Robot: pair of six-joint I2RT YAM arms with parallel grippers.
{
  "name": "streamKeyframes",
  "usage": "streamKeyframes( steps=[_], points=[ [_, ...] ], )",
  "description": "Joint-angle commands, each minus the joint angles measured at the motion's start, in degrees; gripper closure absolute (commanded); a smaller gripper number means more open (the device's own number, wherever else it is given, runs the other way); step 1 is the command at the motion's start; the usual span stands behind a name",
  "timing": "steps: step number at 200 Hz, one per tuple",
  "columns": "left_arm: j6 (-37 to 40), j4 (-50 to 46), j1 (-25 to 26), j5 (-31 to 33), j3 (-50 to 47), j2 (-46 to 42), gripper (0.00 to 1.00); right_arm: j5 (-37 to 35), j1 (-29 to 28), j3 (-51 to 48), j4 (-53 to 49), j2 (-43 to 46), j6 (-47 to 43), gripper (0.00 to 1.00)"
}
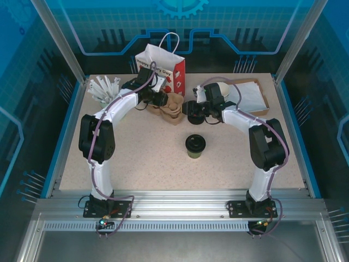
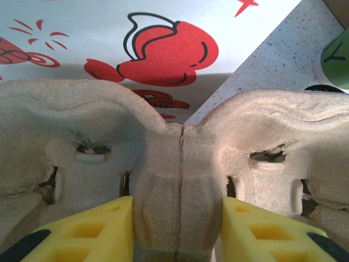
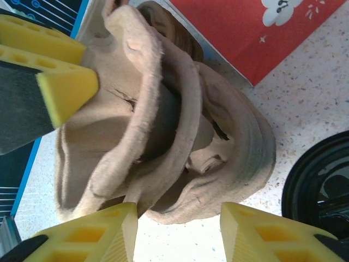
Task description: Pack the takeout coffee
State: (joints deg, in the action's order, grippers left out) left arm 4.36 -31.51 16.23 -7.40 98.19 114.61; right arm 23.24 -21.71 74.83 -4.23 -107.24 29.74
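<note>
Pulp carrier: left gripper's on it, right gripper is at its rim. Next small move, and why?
Probably close the right gripper on the carrier rim lying between its fingers. The left gripper clamps the centre ridge, and the takeout coffee stands apart, untouched, on the table.

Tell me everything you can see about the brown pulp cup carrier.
The cup carrier is molded tan paper pulp. It looks fibrous, with rounded cup wells and small tears at the slots. It stands tilted on edge beside the red-and-white gift bag, toward the back of the table. The left gripper is clamped on its central ridge. The right gripper brackets its lower edge, and whether it touches is unclear.
</note>
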Motion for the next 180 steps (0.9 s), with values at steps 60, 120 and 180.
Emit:
streamKeyframes(
  steps=[60, 120, 180],
  points=[
    [-1.9, -2.6, -0.7, -1.2, 1.6, -2.1, 0.59, 1.6, 1.2, -0.7, 2.3, -1.7, 1.0, 0.57],
    [-0.6, -0.8, -0.7, 1.4, 0.7, -3.7, 0.58, 1.5, 1.2, -1.1, 1.0, -0.3, -0.3, 0.58],
    [-0.1, 1.7, -0.3, 2.7, -1.7, -6.4, 0.58, 1.1, 1.2, -1.4, -2.1, 3.1, -2.7, 0.58]
  ],
)
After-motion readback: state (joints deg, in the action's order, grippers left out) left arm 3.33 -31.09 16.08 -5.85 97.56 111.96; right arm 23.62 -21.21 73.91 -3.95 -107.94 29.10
